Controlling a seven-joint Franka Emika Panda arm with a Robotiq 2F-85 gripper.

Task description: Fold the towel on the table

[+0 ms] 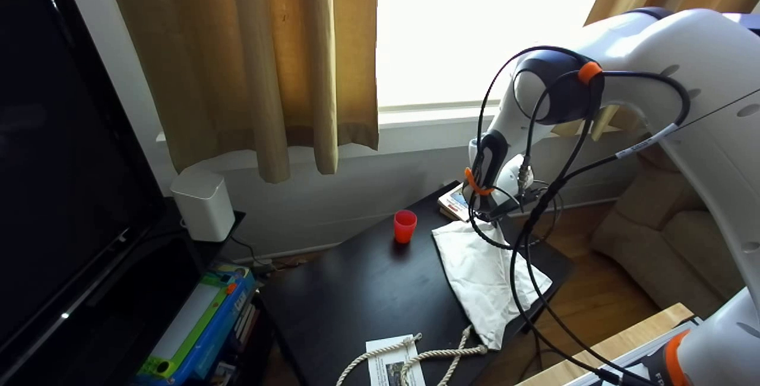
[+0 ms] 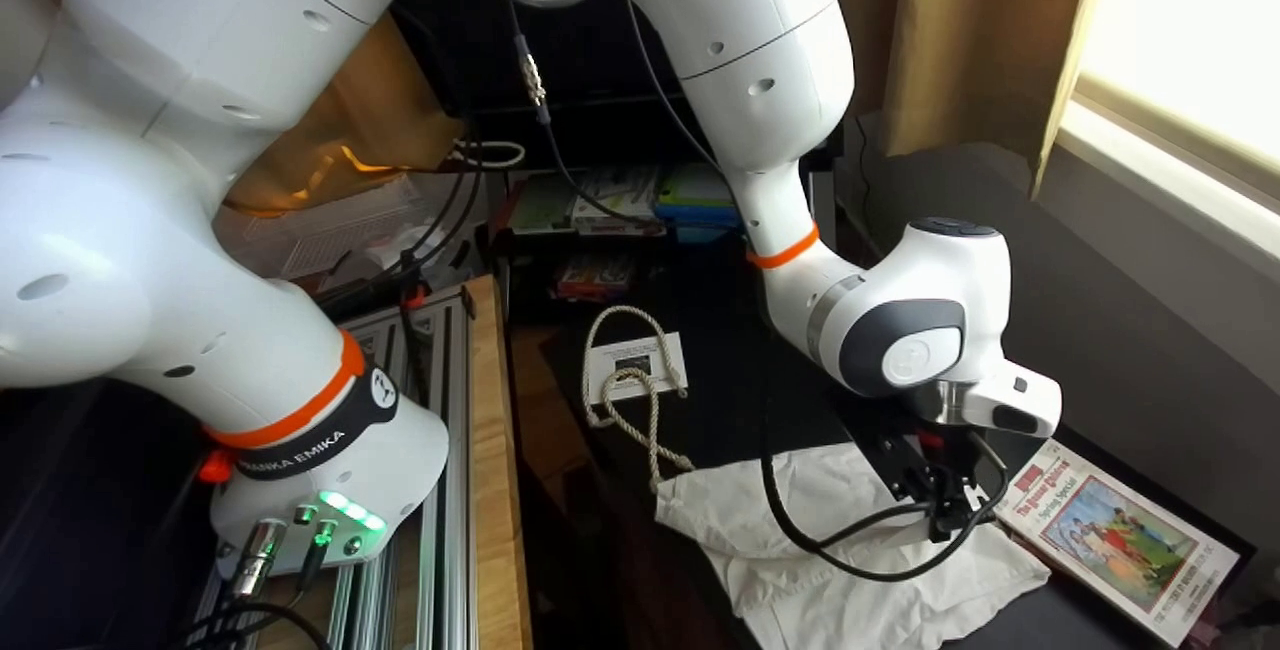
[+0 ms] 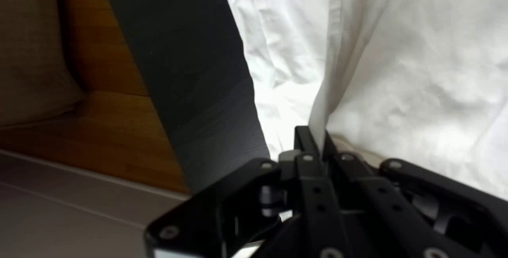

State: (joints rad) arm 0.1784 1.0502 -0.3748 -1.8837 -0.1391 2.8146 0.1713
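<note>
So, one towel [image 3: 389, 79] in one gripper [image 3: 316, 141].

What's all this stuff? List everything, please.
table: one, black, centre
towel: one, white, on table
cup: one, red, on table
rope: count unclear, cream, by towel
card: one, white, partly under rope
book: at least one, white, by towel
window: one, white, above table
curtains: at least two, tan, by window
television: one, black, near curtains
box: one, white, beside television
padded seat: one, beige, beyond table
shelf items: several, multicoloured, below television
wooden surface: one, pale, by arm
arm: one, white, over table
cables: several, black, along arm
tool: one, black, pinching towel
</note>
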